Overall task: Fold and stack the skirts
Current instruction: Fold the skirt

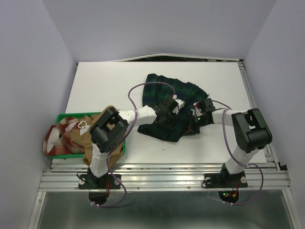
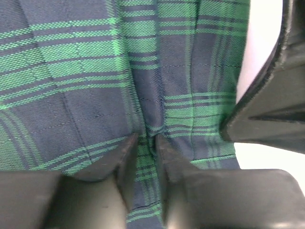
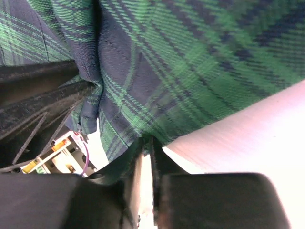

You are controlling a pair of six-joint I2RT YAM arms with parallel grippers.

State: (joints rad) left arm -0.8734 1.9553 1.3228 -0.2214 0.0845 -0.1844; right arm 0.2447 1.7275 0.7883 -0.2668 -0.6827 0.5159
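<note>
The dark green-and-navy tartan skirt (image 1: 174, 102) lies spread in the middle of the white table. My left gripper (image 1: 167, 110) is shut on a fold of it, and the cloth (image 2: 95, 71) fills the left wrist view between the fingers (image 2: 125, 157). My right gripper (image 1: 196, 114) is shut on the tartan's edge (image 3: 190, 71), lifted just above the table. The tan-brown skirt (image 1: 97, 138) and the red-and-cream checked skirt (image 1: 59, 138) lie bunched in the green tray at the left.
The green plastic tray (image 1: 71, 116) sits at the table's near left edge beside the left arm's base. The white table (image 1: 109, 83) stretches behind and to the left of the tartan. Purple cables loop over both arms.
</note>
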